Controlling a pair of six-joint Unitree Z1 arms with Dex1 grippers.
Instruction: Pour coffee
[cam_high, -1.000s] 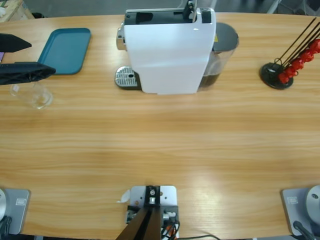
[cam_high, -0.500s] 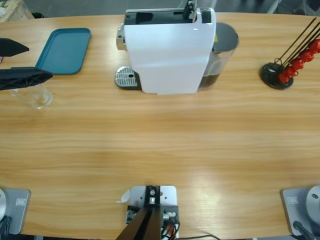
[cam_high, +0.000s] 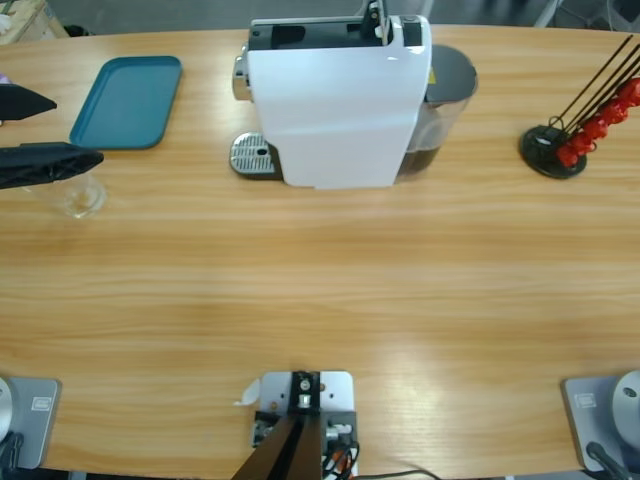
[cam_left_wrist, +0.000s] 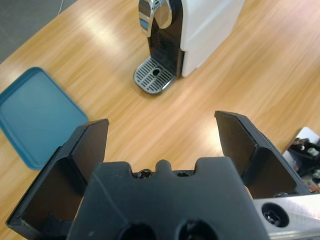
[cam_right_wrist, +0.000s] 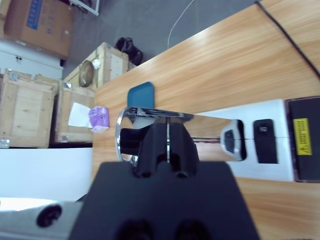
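A long pale wooden counter (cam_high: 320, 290) with lengthwise grain fills the high view. At its left edge the black two-jawed left pincer (cam_high: 76, 130) stands spread wide with nothing between its jaws. One jaw overlaps the rim of a small clear drinking glass (cam_high: 78, 195) seen from above. The coffee cannot be made out in any view, and the glass looks clear. Just beyond lies a flat teal plastic tray (cam_high: 130, 100) with rounded corners.

In the middle stands a white box-shaped coffee machine (cam_high: 335, 110). A round perforated metal drip grille (cam_high: 252, 155) juts out at its left, and a smoky grey translucent tank (cam_high: 445, 95) sits against its right side. The black right pincer (cam_right_wrist: 168, 145) is pressed together over the machine's chrome lever (cam_right_wrist: 150, 114); whether it pinches the lever is unclear.

Near the right edge is a black round-based wire stand (cam_high: 552, 150) carrying small red capsules (cam_high: 590, 130).

Past the counter, the right wrist view shows grey floor (cam_right_wrist: 150, 25), pale wooden crates (cam_right_wrist: 30, 115) and a brown cardboard box (cam_right_wrist: 37, 22).
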